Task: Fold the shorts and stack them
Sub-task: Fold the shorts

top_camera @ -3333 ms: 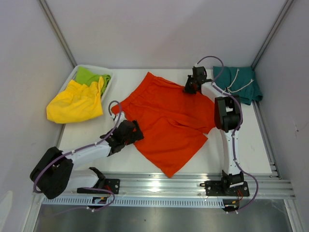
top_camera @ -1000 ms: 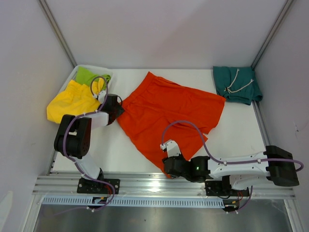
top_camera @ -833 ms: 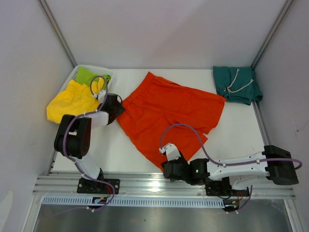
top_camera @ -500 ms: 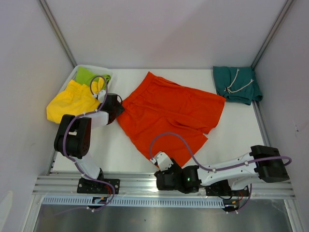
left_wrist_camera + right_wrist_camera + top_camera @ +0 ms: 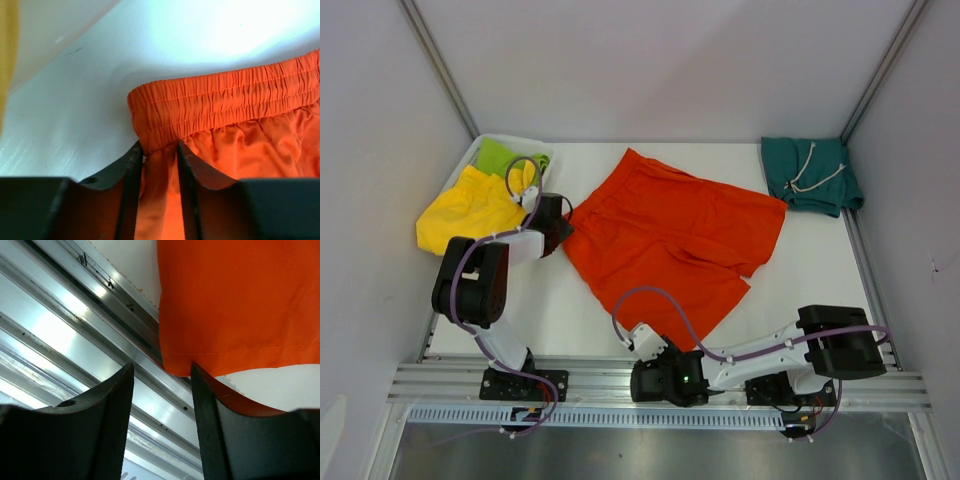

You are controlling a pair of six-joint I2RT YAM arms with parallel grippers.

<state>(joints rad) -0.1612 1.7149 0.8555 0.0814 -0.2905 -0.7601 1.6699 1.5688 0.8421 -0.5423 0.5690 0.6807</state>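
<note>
From above, the bright orange cloth shorts lie spread mid-table, the folded teal shorts at the far right corner. The left wrist view shows the left gripper closing around the orange waistband corner. In the right wrist view, the right gripper gapes around the hem corner.

Two white-and-black arms with lilac cables

Each arm has white link shells between bulky black joint housings; the left arm stands at 9 o'clock, the right arm at 5 o'clock. A thin lilac cable loops free over each wrist. Black base brackets are bolted to the aluminium rail. Close up, the fingers are matt black, curved, with finely ribbed inner faces.
</note>
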